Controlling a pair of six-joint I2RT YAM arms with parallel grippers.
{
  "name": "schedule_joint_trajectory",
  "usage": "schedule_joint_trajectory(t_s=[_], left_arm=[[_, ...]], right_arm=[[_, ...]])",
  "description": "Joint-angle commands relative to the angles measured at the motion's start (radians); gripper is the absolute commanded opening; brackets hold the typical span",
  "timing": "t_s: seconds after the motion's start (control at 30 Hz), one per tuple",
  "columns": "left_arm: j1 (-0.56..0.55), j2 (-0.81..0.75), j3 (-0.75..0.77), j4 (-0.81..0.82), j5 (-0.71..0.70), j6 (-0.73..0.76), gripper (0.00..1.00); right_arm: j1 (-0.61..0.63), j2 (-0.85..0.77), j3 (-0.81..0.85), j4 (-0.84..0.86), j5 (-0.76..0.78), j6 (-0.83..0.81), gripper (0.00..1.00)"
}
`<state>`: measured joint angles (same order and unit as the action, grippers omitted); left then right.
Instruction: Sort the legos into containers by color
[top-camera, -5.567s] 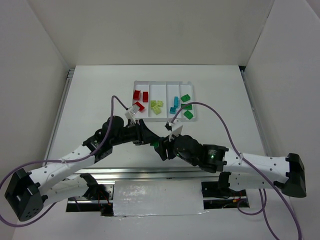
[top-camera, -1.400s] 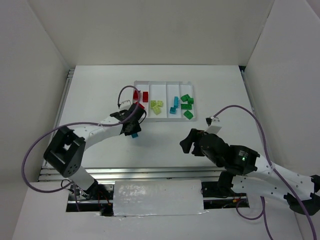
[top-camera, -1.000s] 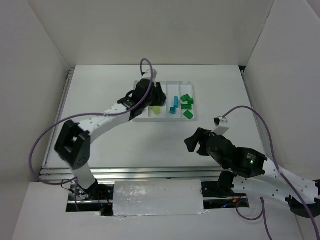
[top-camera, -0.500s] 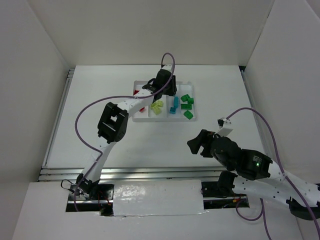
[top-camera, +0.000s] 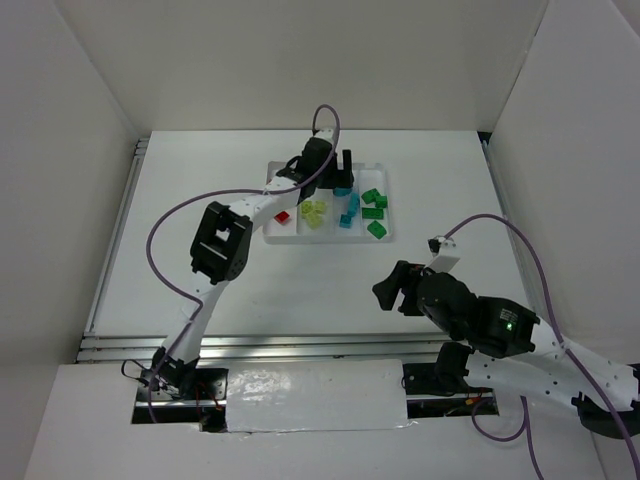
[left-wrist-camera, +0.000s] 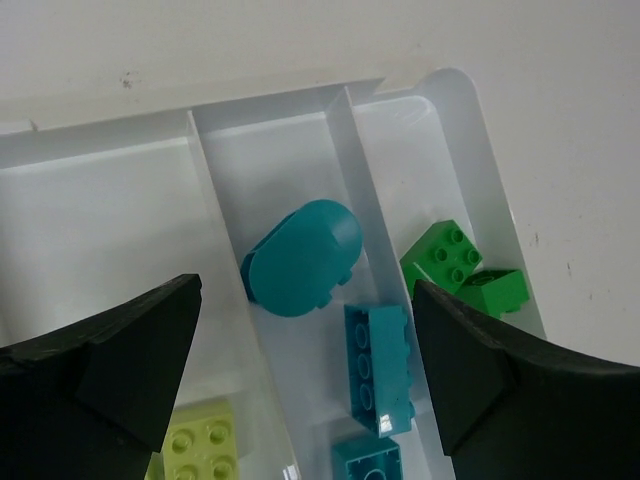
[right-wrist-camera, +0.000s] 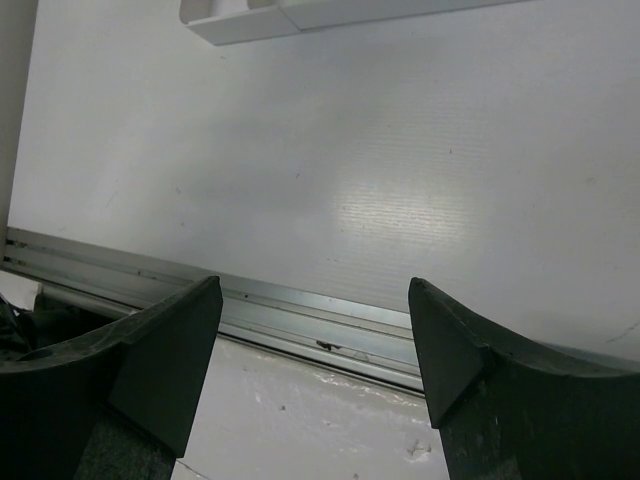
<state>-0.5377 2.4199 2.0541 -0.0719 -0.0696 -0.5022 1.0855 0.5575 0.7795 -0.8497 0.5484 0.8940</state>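
The white tray (top-camera: 386, 238) lies at the far middle of the table, its containers side by side. From left to right they hold a red lego (top-camera: 283, 215), yellow-green legos (top-camera: 314, 212), cyan legos (top-camera: 347, 212) and green legos (top-camera: 375, 205). My left gripper (top-camera: 335, 172) hangs open over the tray's far end. In the left wrist view a rounded cyan lego (left-wrist-camera: 300, 258) lies free in the cyan container, between the spread jaws of the left gripper (left-wrist-camera: 305, 370). A cyan brick (left-wrist-camera: 380, 365) and green bricks (left-wrist-camera: 445, 255) lie close by. My right gripper (top-camera: 390, 290) is open and holds nothing.
The tray's rim (left-wrist-camera: 470, 110) curves round just right of the green bricks. In the right wrist view the right gripper (right-wrist-camera: 315, 350) hovers above the metal rail (right-wrist-camera: 300, 320) at the table's near edge, with the tray's corner (right-wrist-camera: 250, 18) far off at the top.
My left arm reached out over the tray and its gripper went from half open to wide open, leaving the rounded cyan lego in the cyan container. The right arm has moved off to the right.
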Motion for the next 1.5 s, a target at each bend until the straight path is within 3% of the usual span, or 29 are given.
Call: schedule_joint_trajectory(t_s=[0.0, 0.17, 0.3, 0.57, 0.8, 1.03, 1.23, 1.47], left_arm=[[0.008, -0.103, -0.035, 0.026, -0.03, -0.009, 1.0], [0.004, -0.388, -0.187, -0.064, -0.134, -0.015, 1.0], [0.004, -0.603, -0.32, -0.261, -0.315, -0.048, 1.0], [0.031, -1.005, -0.54, -0.61, -0.63, -0.13, 0.99], [0.041, -1.444, -0.868, -0.739, -0.636, -0.223, 0.99], [0.036, -1.809, -0.971, -0.801, -0.65, -0.135, 1.0], [0.038, -2.01, -1.13, -0.72, -0.652, -0.113, 1.0], [0.05, -2.024, -1.135, -0.707, -0.625, -0.105, 0.99]], right_arm=[[-0.007, 0.01, 0.009, 0.018, 0.004, -0.018, 0.82], [-0.006, 0.005, 0.038, -0.012, 0.028, -0.026, 0.83], [-0.006, -0.025, 0.09, -0.069, 0.1, -0.03, 1.0], [-0.006, -0.05, 0.326, -0.23, 0.221, -0.087, 1.0], [-0.006, -0.067, 0.494, -0.324, 0.249, -0.159, 1.0], [-0.006, -0.171, 0.524, -0.38, 0.258, -0.21, 1.0], [-0.006, -0.307, 0.454, -0.335, 0.257, -0.239, 1.0], [-0.006, -0.314, 0.437, -0.321, 0.257, -0.225, 1.0]])
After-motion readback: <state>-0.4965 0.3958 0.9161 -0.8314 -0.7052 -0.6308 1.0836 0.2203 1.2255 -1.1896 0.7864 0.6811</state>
